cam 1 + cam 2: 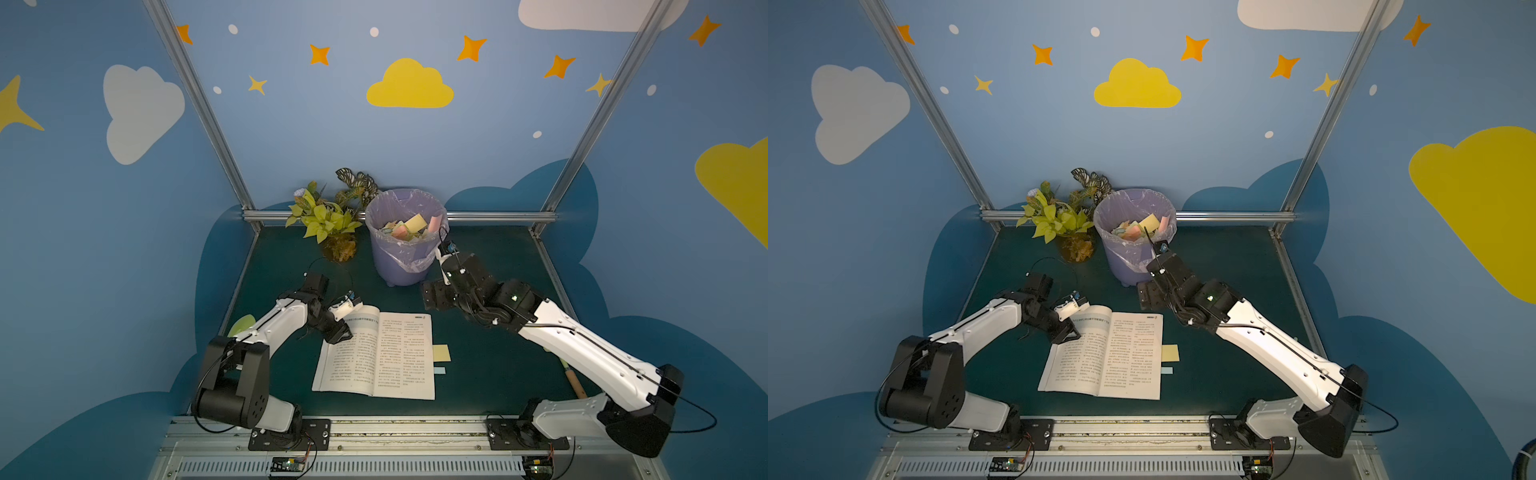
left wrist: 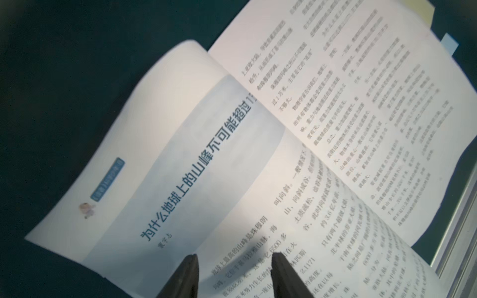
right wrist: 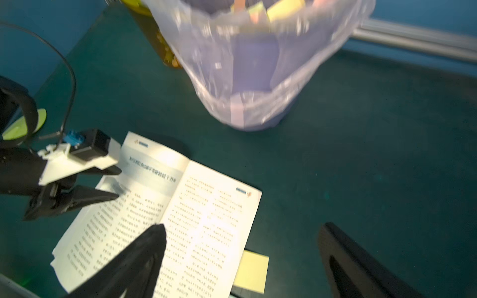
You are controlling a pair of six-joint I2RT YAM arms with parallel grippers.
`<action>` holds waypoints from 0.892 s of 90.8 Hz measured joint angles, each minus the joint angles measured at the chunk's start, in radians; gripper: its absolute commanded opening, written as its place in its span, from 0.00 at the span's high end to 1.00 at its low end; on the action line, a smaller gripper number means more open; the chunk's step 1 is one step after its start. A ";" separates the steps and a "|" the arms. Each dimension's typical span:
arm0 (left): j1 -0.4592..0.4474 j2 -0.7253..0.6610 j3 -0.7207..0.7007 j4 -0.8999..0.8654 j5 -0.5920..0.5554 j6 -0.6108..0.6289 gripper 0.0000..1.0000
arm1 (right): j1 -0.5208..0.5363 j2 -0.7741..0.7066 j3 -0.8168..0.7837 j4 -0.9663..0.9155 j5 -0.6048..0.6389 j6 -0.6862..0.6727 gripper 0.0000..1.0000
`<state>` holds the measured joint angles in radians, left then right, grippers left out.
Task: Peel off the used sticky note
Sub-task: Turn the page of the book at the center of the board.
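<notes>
Left gripper (image 2: 235, 255): jaws partly parted, nothing between them. Its tips sit at the left page of the open book (image 1: 374, 357), near the far outer corner. We cannot tell whether they press on the paper.

Right gripper (image 3: 240, 228): jaws spread wide and empty, hovering between the book and the bin (image 1: 405, 257), touching neither.

The yellow sticky note (image 1: 441, 353) pokes out from the book's right page edge, flat on the table (image 1: 498, 332), with a pale blue tab (image 1: 439, 370) just nearer the robot's base.

The right wrist view gives the left jaws side-on. The blue tab shows in all four views.

We count one book, two protruding notes, one lined bin holding a heap of discarded notes, and one plant (image 1: 328, 220).
</notes>
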<state>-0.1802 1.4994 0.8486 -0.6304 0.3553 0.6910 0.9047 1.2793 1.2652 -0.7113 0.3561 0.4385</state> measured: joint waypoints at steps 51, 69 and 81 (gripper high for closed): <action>-0.115 0.076 -0.013 0.018 -0.203 0.043 0.53 | 0.003 -0.049 -0.626 0.502 -0.299 0.386 0.02; -0.124 0.075 -0.014 0.020 -0.220 0.043 0.53 | 0.003 0.041 -0.712 0.657 -0.354 0.449 0.02; -0.128 0.075 -0.014 0.020 -0.226 0.043 0.54 | 0.007 0.063 -0.735 0.718 -0.373 0.472 0.02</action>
<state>-0.3084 1.5742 0.8349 -0.6102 0.1295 0.7341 0.9119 1.3418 0.5304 0.0071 -0.0170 0.9104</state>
